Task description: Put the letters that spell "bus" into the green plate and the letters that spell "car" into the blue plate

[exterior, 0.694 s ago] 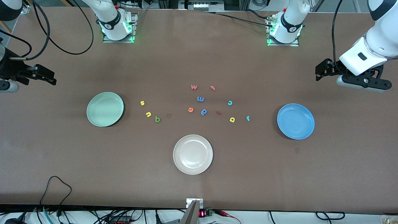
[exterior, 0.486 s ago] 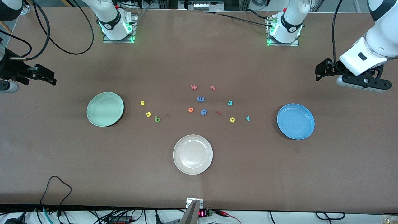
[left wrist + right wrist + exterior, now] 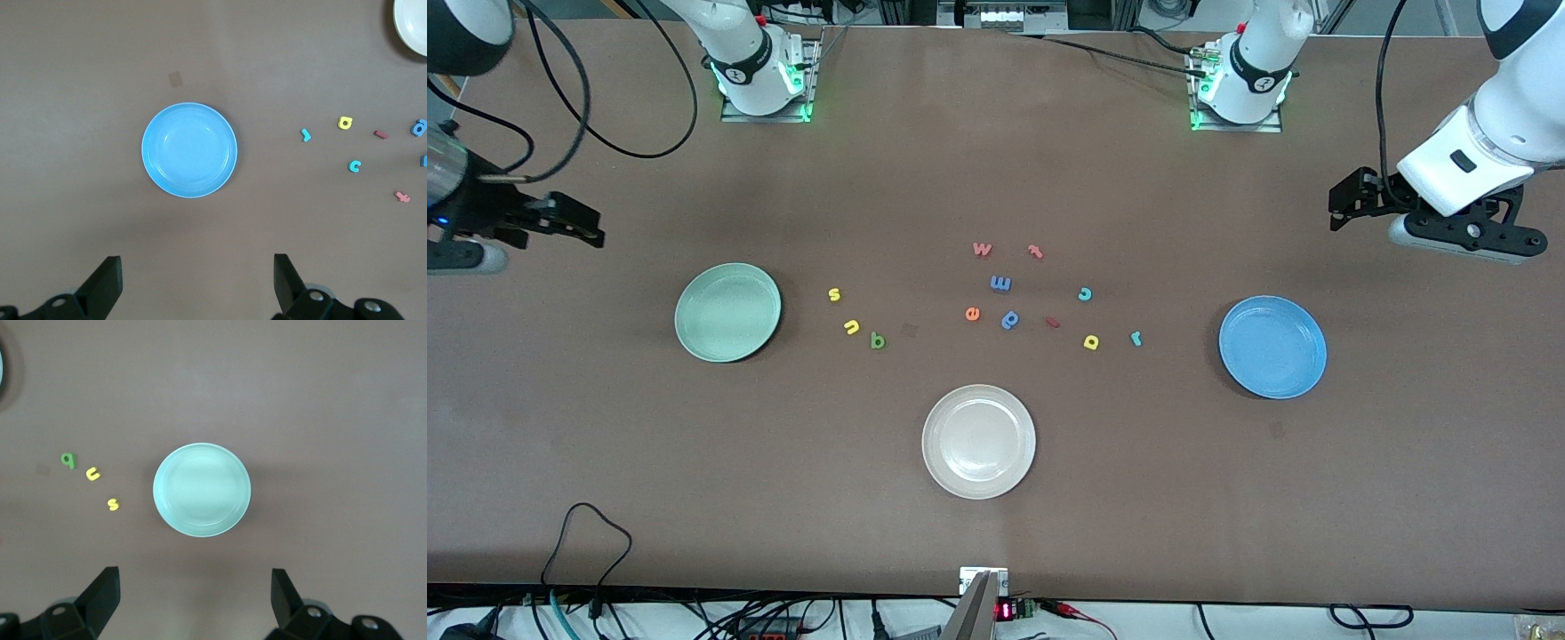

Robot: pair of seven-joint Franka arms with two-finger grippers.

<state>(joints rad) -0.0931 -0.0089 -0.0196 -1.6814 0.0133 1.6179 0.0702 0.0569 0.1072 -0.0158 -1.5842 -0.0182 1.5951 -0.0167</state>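
On the brown table (image 3: 996, 533), nothing lies in any of the three plates. Toward the right arm's end sits the green plate (image 3: 727, 312), round and pale mint, its bowl bare. Just beside it, toward the table's middle, lie the letters for "bus": the yellow s (image 3: 834, 294), then the yellow u (image 3: 852, 327) and the green b (image 3: 878, 340), each a little nearer the front camera than the one before. Toward the left arm's end sits the blue plate (image 3: 1272, 347), also bare. Beside it, toward the middle, lie the teal r (image 3: 1136, 338), the yellow a (image 3: 1091, 342) and, farther from the camera, the teal c (image 3: 1085, 294). Between the two groups are spare letters: a blue m (image 3: 1000, 284), an orange e (image 3: 973, 314), a blue p (image 3: 1010, 320), a salmon t (image 3: 1035, 252), a salmon w (image 3: 982, 249), and a small dark red piece (image 3: 1053, 323) too small to read. A cream-white plate (image 3: 978, 442) sits nearest the camera, bare as well; both wrist views cut it off at their edge. The right gripper (image 3: 193, 597) hangs in the air over bare table near the green plate, fingers spread wide, holding nothing. The left gripper (image 3: 197, 280) hangs over bare table near the blue plate, also spread wide with nothing between its fingers. Both arms run partly out of the front view.
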